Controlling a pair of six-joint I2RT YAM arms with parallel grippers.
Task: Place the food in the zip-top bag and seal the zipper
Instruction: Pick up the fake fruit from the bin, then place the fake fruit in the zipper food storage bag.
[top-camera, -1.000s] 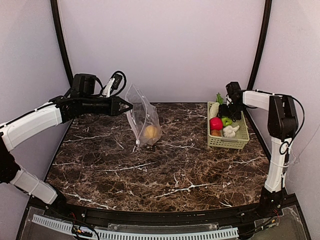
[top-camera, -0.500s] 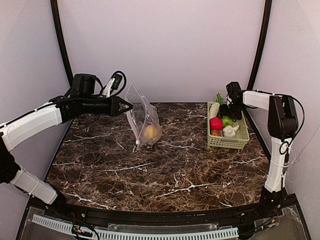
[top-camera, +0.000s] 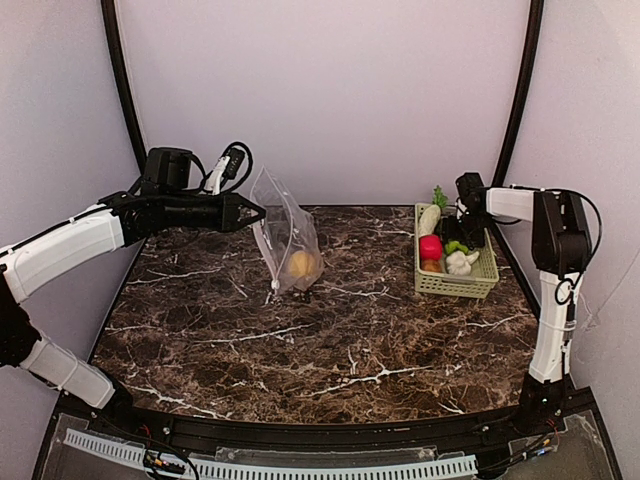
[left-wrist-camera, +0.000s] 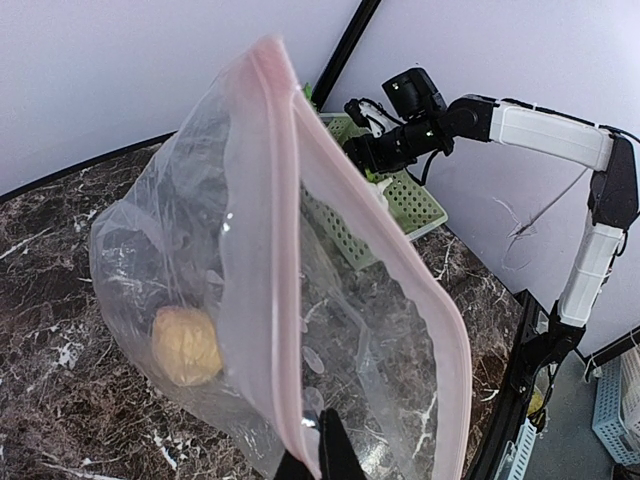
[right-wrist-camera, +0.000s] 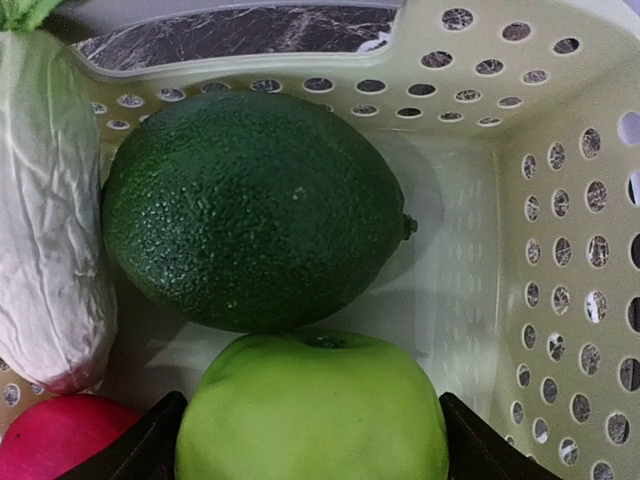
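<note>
On the dark marble table (top-camera: 330, 340), seen from above with the arm bases at six o'clock, the zip-top bag (top-camera: 283, 232) hung at about eleven o'clock. Whether its lower end touched the marble could not be told. The left gripper (top-camera: 257, 212) reached in from nine o'clock, its claw pressed together on the bag's upper edge. In the left wrist view its dark fingers (left-wrist-camera: 335, 455) pinched the plastic beside the zipper (left-wrist-camera: 272, 250). The two pink strips stood apart, so the mouth gaped. One potato (top-camera: 303, 264) lay in the bottom of the bag.

At about two o'clock, well apart from the bag, sat the pale green basket (top-camera: 482, 280). Nearest in it lay the garlic (top-camera: 461, 262) and a brown piece (top-camera: 432, 266), then the red apple (top-camera: 431, 247). The white radish (top-camera: 429, 218) lay at the far end.

The right gripper (top-camera: 463, 232) dipped into the basket from three o'clock. Its fingers (right-wrist-camera: 150, 450) were spread wide, one on each flank of the green apple (right-wrist-camera: 312, 410), which sat on the basket floor. A dark green piece (right-wrist-camera: 255, 210) touched the apple at its twelve o'clock.
</note>
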